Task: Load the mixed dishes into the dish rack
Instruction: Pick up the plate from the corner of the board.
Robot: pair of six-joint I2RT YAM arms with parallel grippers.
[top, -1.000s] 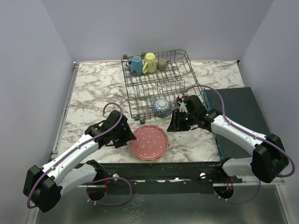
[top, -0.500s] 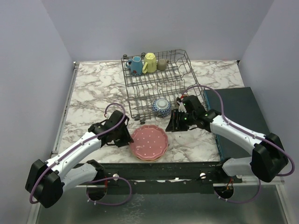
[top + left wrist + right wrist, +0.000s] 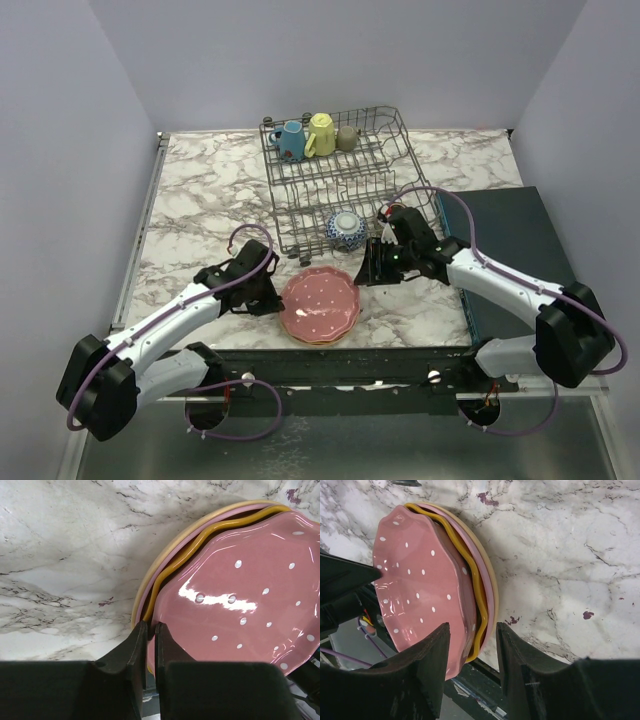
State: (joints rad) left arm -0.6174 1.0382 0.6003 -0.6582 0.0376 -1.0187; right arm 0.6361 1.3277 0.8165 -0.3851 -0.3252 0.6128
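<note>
The left hand [image 3: 150,626] had lowered and closed, pinching the pink plate [image 3: 240,595] by its rim; the right hand [image 3: 472,628] hovered half open, empty.

— Overhead camera?
— Fixed high on the near side of the pink plate [image 3: 320,305], looking down and forward over the marble table [image 3: 200,200]; plate small, low in centre frame.
— Wrist cameras?
— Left one pressed close against the pink plate's left rim, facing across it. Right one close off the plate's right rim, looking back across. Shared by all three: that plate and the marble beside it.
</note>
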